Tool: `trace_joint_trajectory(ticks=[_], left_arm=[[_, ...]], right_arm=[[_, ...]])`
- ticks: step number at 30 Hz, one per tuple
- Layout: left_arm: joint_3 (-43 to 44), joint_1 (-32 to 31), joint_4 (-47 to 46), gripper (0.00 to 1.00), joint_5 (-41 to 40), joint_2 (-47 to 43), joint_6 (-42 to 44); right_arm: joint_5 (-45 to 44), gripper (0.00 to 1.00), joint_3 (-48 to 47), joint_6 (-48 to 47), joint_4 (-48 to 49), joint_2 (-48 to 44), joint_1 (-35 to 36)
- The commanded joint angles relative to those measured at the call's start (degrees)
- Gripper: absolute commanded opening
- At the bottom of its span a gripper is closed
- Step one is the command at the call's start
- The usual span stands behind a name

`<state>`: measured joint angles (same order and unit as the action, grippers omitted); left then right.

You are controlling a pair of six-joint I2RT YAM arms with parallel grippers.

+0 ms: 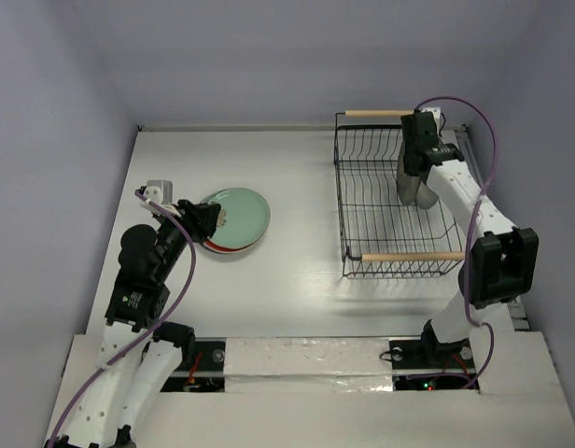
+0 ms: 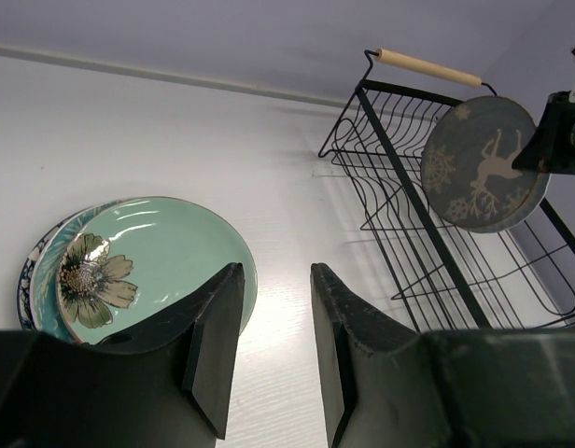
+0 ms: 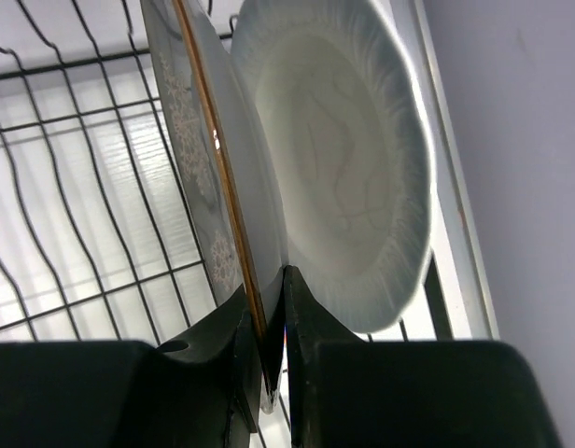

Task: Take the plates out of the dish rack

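Note:
The black wire dish rack point(image 1: 343, 196) stands at the right. My right gripper point(image 1: 412, 170) reaches into it from above and is shut on the rim of the upright grey-brown plate point(image 3: 196, 149), which also shows in the left wrist view point(image 2: 482, 164) with its pale deer design. A plain white plate point(image 3: 348, 159) stands right behind it in the rack. At the left a pale green plate point(image 1: 237, 215) tops a stack over a red one and a blue-white one point(image 2: 30, 273). My left gripper point(image 2: 276, 280) is open and empty at the stack's left edge.
The rack has two wooden rod handles, one far point(image 1: 379, 114) and one near point(image 1: 413, 256). White walls close in the table at the back and sides. Bare white tabletop point(image 1: 297, 233) lies between the stack and the rack.

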<state>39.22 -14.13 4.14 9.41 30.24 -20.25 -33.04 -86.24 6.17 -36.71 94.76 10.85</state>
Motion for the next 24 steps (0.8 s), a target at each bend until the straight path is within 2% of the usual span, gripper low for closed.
trace_joint_trajectory(ticks=[1, 8, 12, 16, 18, 19, 22, 24], left_arm=[[0.9, 0.2, -2.6, 0.32, 0.6, -0.7, -0.1], [0.9, 0.2, -2.6, 0.32, 0.4, -0.6, 0.0], [0.9, 0.2, -2.6, 0.32, 0.3, -0.6, 0.0], [0.9, 0.2, -2.6, 0.32, 0.2, -0.6, 0.0], [0.9, 0.2, -2.5, 0.32, 0.0, -0.6, 0.0], [0.9, 0.2, -2.4, 0.33, -0.1, -0.5, 0.0], [0.9, 0.2, -2.2, 0.36, -0.6, -0.6, -0.1], [1.0, 0.2, -2.1, 0.42, -0.7, -0.6, -0.1]], right_arm=[[-4.1, 0.00, -5.8, -1.4, 4.1, -6.8, 1.1], [-0.1, 0.00, -5.4, 0.8, 5.9, -15.7, 2.3], [6.8, 0.00, -4.5, 2.9, 8.2, -22.4, 3.6], [18.1, 0.00, -1.4, 6.5, 13.8, -28.2, 8.3], [22.7, 0.00, 0.1, 9.7, 18.2, -28.7, 10.2], [28.5, 0.00, 1.7, 11.0, 19.9, -28.5, 11.1], [37.5, 0.00, 3.9, 16.4, 26.8, -24.4, 15.0], [41.3, 0.00, 4.6, 20.8, 31.5, -19.4, 18.5]])
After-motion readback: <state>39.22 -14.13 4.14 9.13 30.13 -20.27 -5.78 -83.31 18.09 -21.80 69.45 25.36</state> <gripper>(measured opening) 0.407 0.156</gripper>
